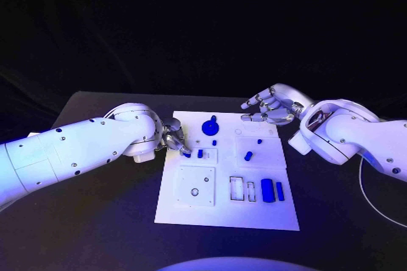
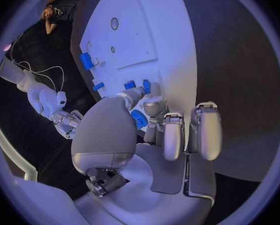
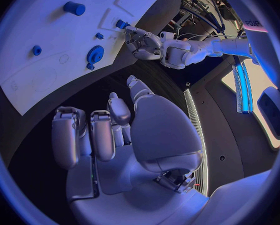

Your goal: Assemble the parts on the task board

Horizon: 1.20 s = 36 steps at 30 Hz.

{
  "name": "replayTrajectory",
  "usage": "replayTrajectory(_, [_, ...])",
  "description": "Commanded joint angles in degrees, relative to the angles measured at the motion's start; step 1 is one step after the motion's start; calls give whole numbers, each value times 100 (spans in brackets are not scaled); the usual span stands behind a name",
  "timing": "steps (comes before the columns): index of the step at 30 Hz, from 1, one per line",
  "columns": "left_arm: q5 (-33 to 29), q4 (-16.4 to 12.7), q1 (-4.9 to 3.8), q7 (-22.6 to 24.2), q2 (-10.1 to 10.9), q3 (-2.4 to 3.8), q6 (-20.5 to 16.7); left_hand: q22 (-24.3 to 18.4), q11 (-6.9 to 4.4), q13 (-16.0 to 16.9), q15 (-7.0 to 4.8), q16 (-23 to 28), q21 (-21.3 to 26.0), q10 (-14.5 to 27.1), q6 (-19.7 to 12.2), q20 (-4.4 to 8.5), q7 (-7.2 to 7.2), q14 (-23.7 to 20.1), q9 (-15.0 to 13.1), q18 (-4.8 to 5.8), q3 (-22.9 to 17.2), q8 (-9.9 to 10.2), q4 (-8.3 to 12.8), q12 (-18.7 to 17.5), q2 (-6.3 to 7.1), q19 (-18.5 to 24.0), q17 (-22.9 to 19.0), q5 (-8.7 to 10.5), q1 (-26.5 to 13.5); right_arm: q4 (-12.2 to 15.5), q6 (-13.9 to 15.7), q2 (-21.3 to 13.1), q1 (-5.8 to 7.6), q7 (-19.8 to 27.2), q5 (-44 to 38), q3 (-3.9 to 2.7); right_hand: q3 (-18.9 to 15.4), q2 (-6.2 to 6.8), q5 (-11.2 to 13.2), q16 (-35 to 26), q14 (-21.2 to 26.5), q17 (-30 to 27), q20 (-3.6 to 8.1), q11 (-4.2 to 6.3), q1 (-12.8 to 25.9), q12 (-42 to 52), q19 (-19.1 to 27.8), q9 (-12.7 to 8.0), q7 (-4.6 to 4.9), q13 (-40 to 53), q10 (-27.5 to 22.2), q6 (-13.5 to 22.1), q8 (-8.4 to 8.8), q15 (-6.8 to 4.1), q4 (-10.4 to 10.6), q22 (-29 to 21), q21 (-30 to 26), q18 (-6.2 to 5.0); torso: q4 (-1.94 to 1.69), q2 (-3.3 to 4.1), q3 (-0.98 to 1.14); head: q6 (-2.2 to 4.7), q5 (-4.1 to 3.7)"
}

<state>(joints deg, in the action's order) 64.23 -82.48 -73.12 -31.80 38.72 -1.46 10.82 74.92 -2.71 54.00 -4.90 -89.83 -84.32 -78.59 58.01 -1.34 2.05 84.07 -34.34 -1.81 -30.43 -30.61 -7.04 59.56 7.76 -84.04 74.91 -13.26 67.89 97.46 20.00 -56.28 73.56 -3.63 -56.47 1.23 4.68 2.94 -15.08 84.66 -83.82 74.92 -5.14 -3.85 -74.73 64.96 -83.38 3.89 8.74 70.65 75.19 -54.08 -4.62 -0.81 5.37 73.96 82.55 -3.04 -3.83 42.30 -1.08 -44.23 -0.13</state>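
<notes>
Seemingly mid-placement, the left hand (image 1: 173, 137) pinches a small blue part (image 2: 139, 119) at the task board's (image 1: 254, 218) left edge, needing careful seating next, while the right hand (image 1: 270, 106) hovers empty, fingers apart.

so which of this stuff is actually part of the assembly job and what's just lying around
Part of the job:
- task board
- blue gear
- blue cylinder and the thin blue bar beside it
- small blue part on the board's right half
- blue part the left hand holds at the board's left edge

Not part of it:
- black table
- right hand, holding nothing
</notes>
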Motion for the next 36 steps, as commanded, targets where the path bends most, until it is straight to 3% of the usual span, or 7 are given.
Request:
replayTrajectory(1, [-228, 16, 34, -134, -58, -27, 160, 987, -2, 21, -55, -17, -56, -63, 126, 39, -92, 593, -12, 23, -449, -50, 444, 43, 2, -318, 1509, -1, -174, 14, -75, 10, -4, 65, -23, 0, -25, -43, -30, -29, -385, 482, -3, 17, -21, 25, 52, 6, 4, 1, -11, -17, -31, 5, 5, -9, -30, -30, 1, -3, 4, 6, 4])
replayTrajectory(7, [-260, 69, 34, -245, -113, -28, 192, 1056, -35, 80, -84, -17, -119, -112, 201, 61, -135, 593, -16, 43, -248, -68, 300, 102, -25, -355, 1509, 0, -404, 18, -89, 7, -4, 68, -25, 0, -38, -48, -37, -38, -384, 473, -1, 18, -37, 32, 53, 6, 4, 1, -10, -18, -32, 3, 3, -15, -35, -30, 4, 2, 2, 8, 11])
replayTrajectory(22, [-261, 179, 30, -439, -227, -27, 167, 1147, -64, 179, -107, -17, -205, -182, 291, 84, -170, 593, -11, 69, -44, -78, 165, 198, -78, -404, 1509, -2, -619, 11, -92, 16, -3, 78, -25, 0, -54, -40, -43, -42, -384, 468, -1, 17, -26, 26, 55, 5, 4, -6, -15, -17, -32, 3, 10, -22, -40, -32, 5, 3, 0, -2, -10])
replayTrajectory(36, [-233, 223, 29, -541, -256, -25, 206, 1202, -76, 207, -117, -17, -254, -209, 363, 96, -186, 593, 8, 85, 313, -65, -7, 225, -32, -430, 1509, 9, -923, 9, -81, 16, -3, 85, -26, 0, -72, -40, -58, -46, -384, 465, 0, 15, -8, 17, 59, 5, 5, -16, -22, -14, -31, 4, 26, -34, -47, -34, 1, 0, -5, -7, -18])
